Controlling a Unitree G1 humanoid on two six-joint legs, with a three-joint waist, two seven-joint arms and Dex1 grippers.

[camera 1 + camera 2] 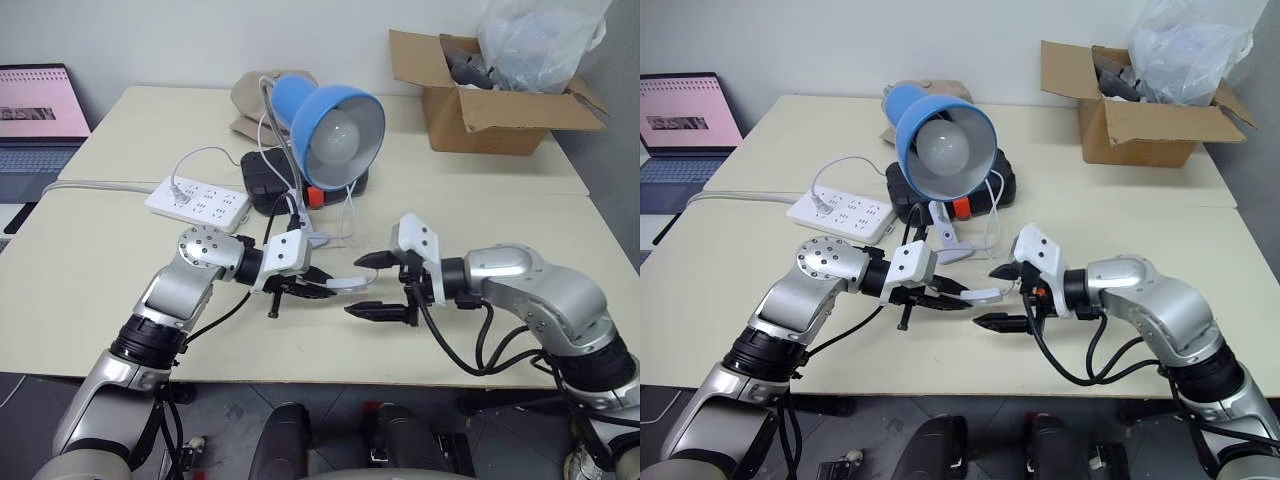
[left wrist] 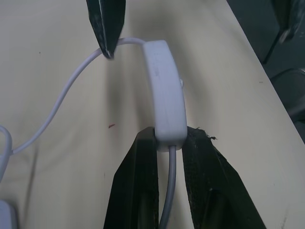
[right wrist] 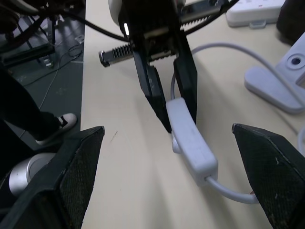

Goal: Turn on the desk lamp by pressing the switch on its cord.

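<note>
Beige table (image 1: 120, 300), left tool (image 2: 170, 157) clamped on smooth white oblong switch (image 2: 164, 90), right tool (image 1: 380, 285) spread wide

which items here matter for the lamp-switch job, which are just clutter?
Job:
- desk lamp, unlit
- cord
- switch, clamped at one end by the left gripper
- right gripper, open, facing the switch

Clutter:
- power strip
- cardboard box with plastic bag
- laptop
</note>
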